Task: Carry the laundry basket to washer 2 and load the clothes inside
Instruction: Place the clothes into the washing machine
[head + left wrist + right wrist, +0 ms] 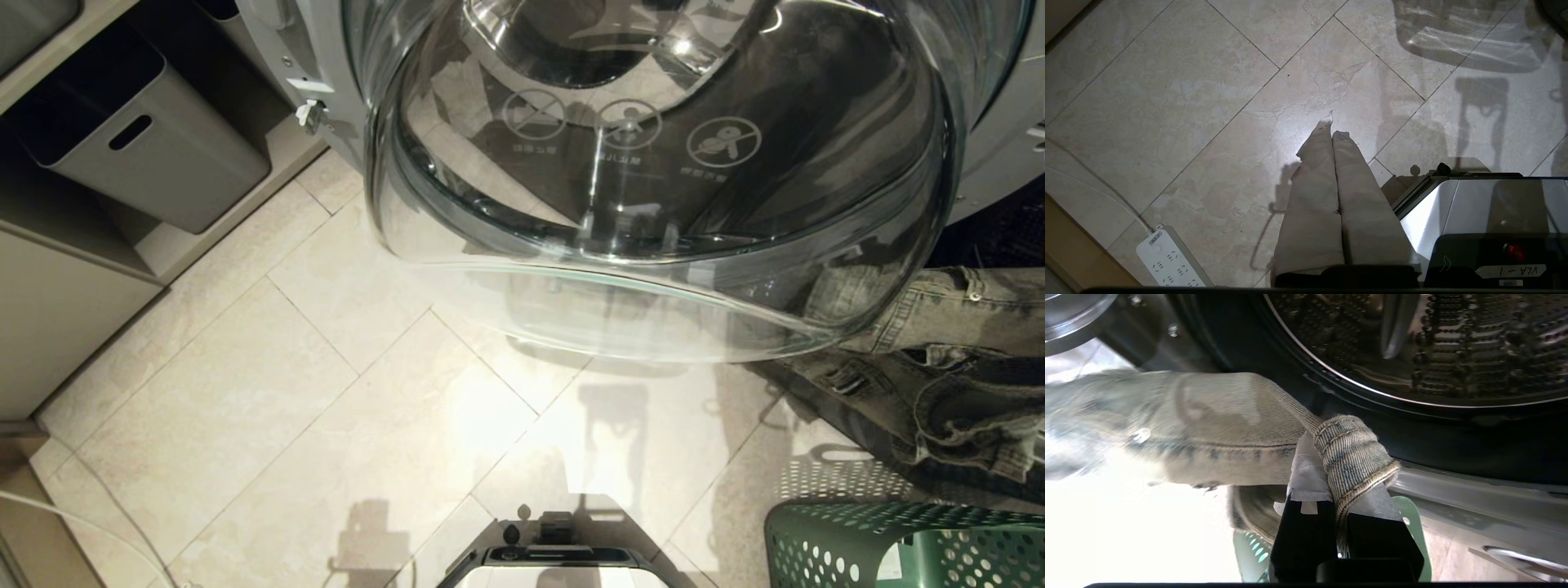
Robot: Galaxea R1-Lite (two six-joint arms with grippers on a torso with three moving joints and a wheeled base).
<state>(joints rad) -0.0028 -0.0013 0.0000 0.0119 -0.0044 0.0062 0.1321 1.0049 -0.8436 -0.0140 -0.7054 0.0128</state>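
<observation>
The washer's round glass door [653, 204] stands swung open, filling the top of the head view. Faded denim jeans [939, 359] hang at the right, above the green perforated laundry basket [857, 547] on the floor. In the right wrist view my right gripper [1337, 473] is shut on a stitched fold of the jeans [1351, 453], held just in front of the drum [1433, 343] and its dark door seal. The rest of the jeans [1188, 424] trails away toward the basket [1249, 551]. My left gripper [1333, 130] is shut and empty, parked over the floor tiles.
A grey storage bin [147, 139] sits in a low shelf at the left. A white power strip [1167, 261] and its cable lie on the floor by the wall. My own base [555, 555] shows at the bottom edge.
</observation>
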